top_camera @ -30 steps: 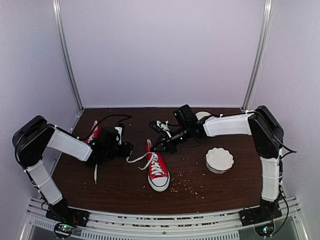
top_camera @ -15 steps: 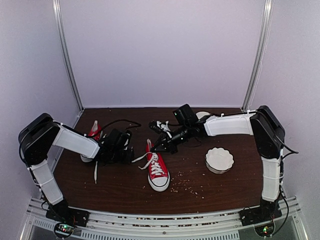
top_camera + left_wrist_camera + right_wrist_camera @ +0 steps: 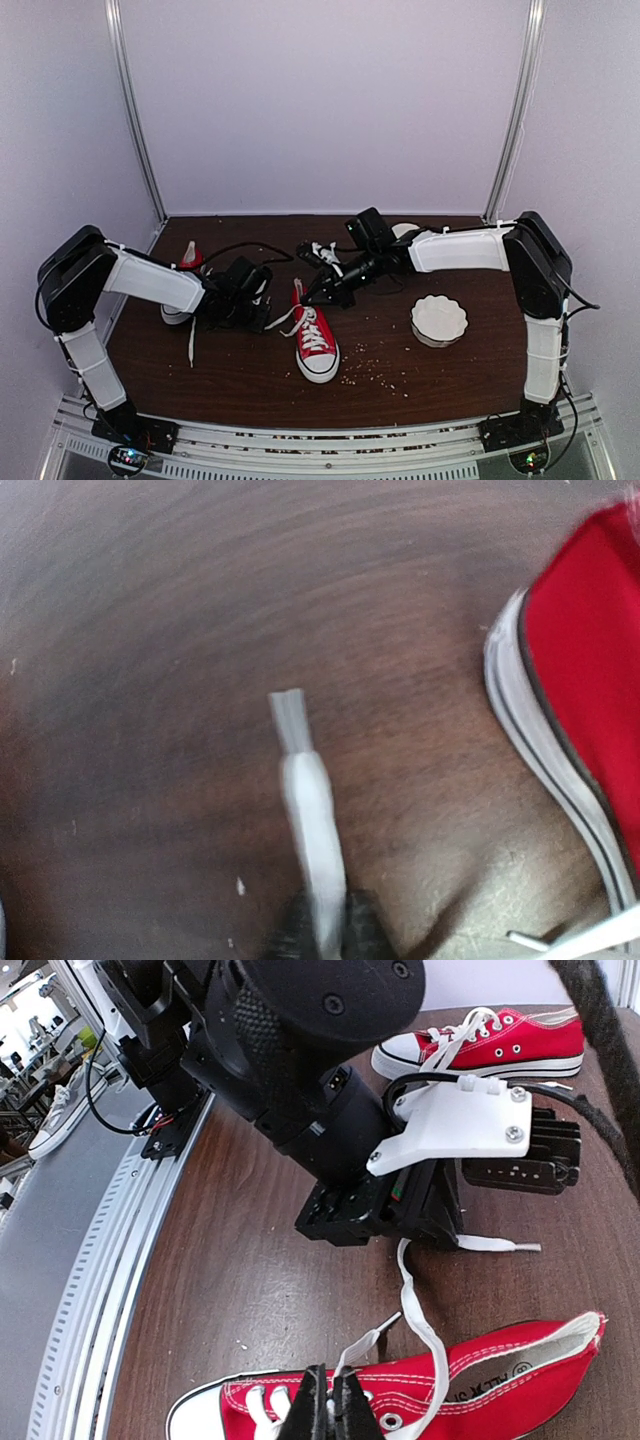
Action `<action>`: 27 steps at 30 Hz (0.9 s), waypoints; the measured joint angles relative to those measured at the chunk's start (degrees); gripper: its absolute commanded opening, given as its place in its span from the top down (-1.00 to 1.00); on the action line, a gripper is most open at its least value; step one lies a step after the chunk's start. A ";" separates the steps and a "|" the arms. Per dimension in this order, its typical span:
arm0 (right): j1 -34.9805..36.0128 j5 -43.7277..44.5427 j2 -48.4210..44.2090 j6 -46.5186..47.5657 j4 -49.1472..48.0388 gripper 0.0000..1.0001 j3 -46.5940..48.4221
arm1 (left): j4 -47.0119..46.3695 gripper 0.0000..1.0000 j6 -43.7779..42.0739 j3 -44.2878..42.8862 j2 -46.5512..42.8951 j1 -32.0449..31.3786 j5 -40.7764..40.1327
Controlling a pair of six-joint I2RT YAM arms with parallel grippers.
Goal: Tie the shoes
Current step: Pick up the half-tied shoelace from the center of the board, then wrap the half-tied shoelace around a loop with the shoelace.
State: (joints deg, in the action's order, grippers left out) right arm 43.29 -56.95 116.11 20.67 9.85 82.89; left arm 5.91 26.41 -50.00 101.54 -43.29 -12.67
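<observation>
One red shoe [image 3: 316, 342] with a white toe cap lies mid-table, toe toward me. My right gripper [image 3: 318, 290] [image 3: 330, 1402] is over its eyelets, shut on one white lace end [image 3: 372, 1338]. The shoe's other lace [image 3: 425, 1325] runs to my left gripper [image 3: 265, 308] [image 3: 325, 928], whose fingers pinch it just behind its tip [image 3: 290, 720]. The wood shows under that tip, and the shoe's side [image 3: 590, 670] stands to the right. The second shoe [image 3: 186, 262] [image 3: 490, 1040] lies at the far left, mostly hidden by my left arm.
A white scalloped bowl [image 3: 438, 319] sits right of centre, and a second white dish [image 3: 405, 230] shows behind my right arm. Crumbs [image 3: 372, 372] are scattered near the front. A black cable [image 3: 240, 245] loops above the left arm. A loose lace [image 3: 191, 345] trails at front left.
My left arm has slid right toward the middle shoe and its jaws have stayed closed on the lace. The right arm has held still, shut on its lace.
</observation>
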 measured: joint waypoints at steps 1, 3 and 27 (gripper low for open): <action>0.00 0.02 0.00 0.09 0.09 1.00 0.00 | -0.02 1.00 -0.52 -0.46 0.46 0.02 0.15; 0.04 0.02 0.00 0.15 0.28 1.00 0.00 | -0.26 1.00 -1.16 -1.03 1.05 0.11 0.50; 0.09 6.82 1.46 -15.10 -5.55 1.00 3.28 | -28.68 1.00 -23.02 19.67 -27.58 -16.50 -3.74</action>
State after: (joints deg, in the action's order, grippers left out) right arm 43.38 -50.13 117.58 5.56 4.29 86.17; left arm -22.76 3.40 -30.33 73.95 -59.79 -16.40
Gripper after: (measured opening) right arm 0.006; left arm 0.004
